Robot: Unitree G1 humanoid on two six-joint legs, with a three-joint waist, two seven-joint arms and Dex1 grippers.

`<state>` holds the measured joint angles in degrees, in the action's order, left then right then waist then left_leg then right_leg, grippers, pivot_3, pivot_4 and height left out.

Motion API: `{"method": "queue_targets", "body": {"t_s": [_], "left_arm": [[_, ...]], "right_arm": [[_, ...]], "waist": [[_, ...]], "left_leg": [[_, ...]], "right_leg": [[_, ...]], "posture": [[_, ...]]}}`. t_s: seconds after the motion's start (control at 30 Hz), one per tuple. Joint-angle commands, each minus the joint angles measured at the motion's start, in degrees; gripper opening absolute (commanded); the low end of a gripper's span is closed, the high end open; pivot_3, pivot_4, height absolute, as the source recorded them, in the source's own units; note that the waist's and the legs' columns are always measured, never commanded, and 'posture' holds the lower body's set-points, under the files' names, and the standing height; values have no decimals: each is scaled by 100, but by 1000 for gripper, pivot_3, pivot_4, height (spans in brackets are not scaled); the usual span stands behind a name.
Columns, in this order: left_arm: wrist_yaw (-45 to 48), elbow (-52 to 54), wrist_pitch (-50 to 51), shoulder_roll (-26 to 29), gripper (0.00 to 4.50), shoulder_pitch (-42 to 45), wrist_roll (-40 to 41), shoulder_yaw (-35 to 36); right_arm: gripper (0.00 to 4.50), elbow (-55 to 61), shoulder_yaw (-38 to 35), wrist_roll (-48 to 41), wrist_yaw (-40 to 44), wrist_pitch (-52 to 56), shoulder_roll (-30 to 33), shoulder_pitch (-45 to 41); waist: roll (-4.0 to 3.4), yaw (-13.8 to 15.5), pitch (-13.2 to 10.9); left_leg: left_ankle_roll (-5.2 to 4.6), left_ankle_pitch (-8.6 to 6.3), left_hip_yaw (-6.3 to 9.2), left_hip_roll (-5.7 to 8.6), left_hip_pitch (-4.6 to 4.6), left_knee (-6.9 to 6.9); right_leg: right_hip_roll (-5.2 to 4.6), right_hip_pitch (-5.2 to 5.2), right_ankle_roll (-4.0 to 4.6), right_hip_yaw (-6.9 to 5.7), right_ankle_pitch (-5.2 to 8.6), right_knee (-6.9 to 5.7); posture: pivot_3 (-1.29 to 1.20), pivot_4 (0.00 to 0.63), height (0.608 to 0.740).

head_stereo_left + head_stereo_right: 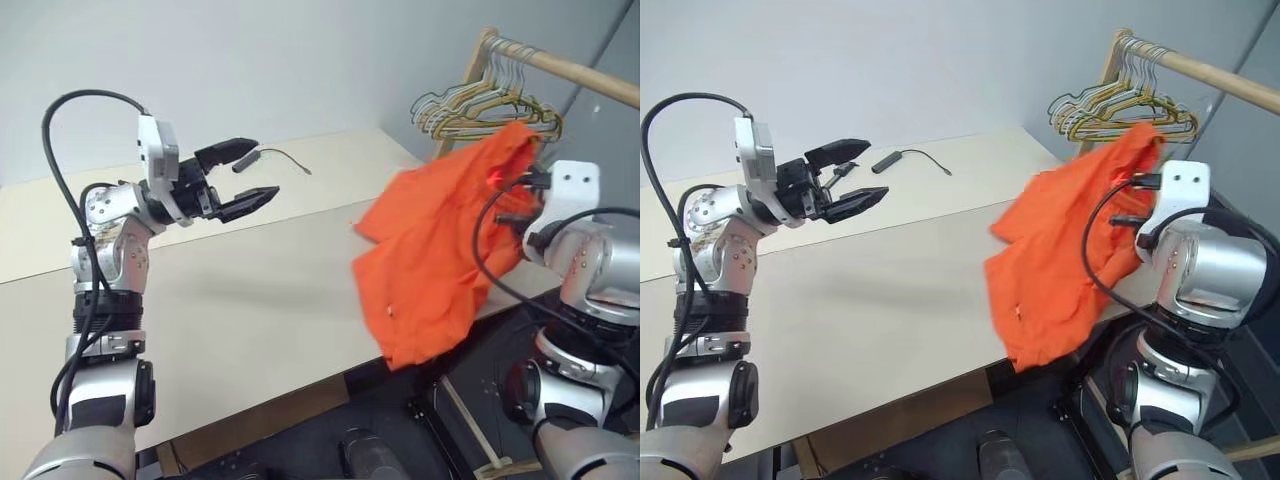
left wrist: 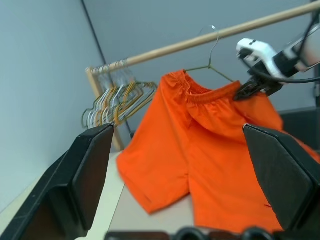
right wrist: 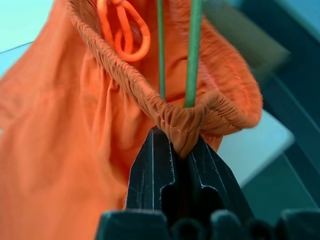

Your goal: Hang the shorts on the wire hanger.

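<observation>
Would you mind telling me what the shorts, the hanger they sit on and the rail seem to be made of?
The shorts: matte woven fabric, judging by the folds and gathered elastic waistband. The wire hanger: thin, dull metal wire, probably. The rail: pale, unpainted wood, it seems, a smooth round pole.

Pale grey wall (image 1: 300, 60), beige table (image 1: 250, 300), wooden rail (image 1: 585, 72)

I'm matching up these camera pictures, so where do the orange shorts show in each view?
Left eye view: shorts, right of centre, hanging past the table edge.
Right eye view: right of centre.
Left wrist view: centre, under the wooden rail.
Right wrist view: waistband pinched in the right gripper.
Shared landmark: the wooden rail.
</observation>
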<state>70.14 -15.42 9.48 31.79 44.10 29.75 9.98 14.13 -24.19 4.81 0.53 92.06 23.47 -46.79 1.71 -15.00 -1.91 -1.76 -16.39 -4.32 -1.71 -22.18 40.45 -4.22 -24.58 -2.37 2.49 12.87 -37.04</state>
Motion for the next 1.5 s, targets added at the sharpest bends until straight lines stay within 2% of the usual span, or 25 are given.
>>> {"method": "queue_targets", "body": {"t_s": [0.03,0.13,0.27,0.43,0.57,0.83,1.1,1.5], "left_arm": [[-205,406,43,-124,4468,-71,264,150],[-557,641,99,-337,4468,-211,377,216],[-862,1020,96,-532,4468,-429,428,205],[-1553,1173,128,-789,4468,-459,405,256],[-1670,1330,84,-855,4468,-592,318,97],[-1755,1484,105,-832,4468,-670,213,-87],[-1723,1587,218,-989,4468,-641,505,-34],[-1052,1885,339,-791,4468,-925,854,-85]], "right_arm": [[0,-351,-372,602,-833,-168,-122,-430],[0,-1003,-670,800,-1398,-809,-280,-693],[0,-2060,-1179,719,-1885,-1582,-134,-1180],[0,-3325,-1240,633,-2206,-2430,377,-1702],[0,-4744,-1185,407,-2284,-3226,991,-2234],[0,-6825,-1190,-216,-2140,-4161,1902,-2842],[0,-7819,-1074,-639,-2099,-4586,2343,-3012],[0,-8211,-881,-986,-2161,-4753,2325,-2872]], "waist": [[-2,-22,1],[-7,-37,4],[-19,-101,5],[-34,-118,2],[-50,-146,2],[-51,-153,1],[-84,-152,-4],[-85,-153,-4]], "left_leg": [[0,0,0,1,1,0],[-6,-4,0,4,15,0],[-11,-5,0,11,20,-1],[-16,-4,2,16,20,-7],[-24,-2,1,25,25,-16],[-36,2,-1,59,38,-41],[-55,10,-15,72,33,-62],[-69,8,-39,75,50,-62]], "right_leg": [[-2,2,-2,0,1,0],[-9,22,-8,2,1,4],[-13,26,-13,8,1,5],[-15,31,-17,7,-1,16],[-19,39,-25,11,-4,29],[-26,53,-35,22,-4,51],[-37,59,-65,37,-26,99],[-40,74,-80,60,-35,113]], "posture": [[-253,0,740],[-247,0,740],[-224,0,740],[-214,0,740],[-206,0,740],[-207,0,740],[-210,0,740],[-200,0,740]]}}
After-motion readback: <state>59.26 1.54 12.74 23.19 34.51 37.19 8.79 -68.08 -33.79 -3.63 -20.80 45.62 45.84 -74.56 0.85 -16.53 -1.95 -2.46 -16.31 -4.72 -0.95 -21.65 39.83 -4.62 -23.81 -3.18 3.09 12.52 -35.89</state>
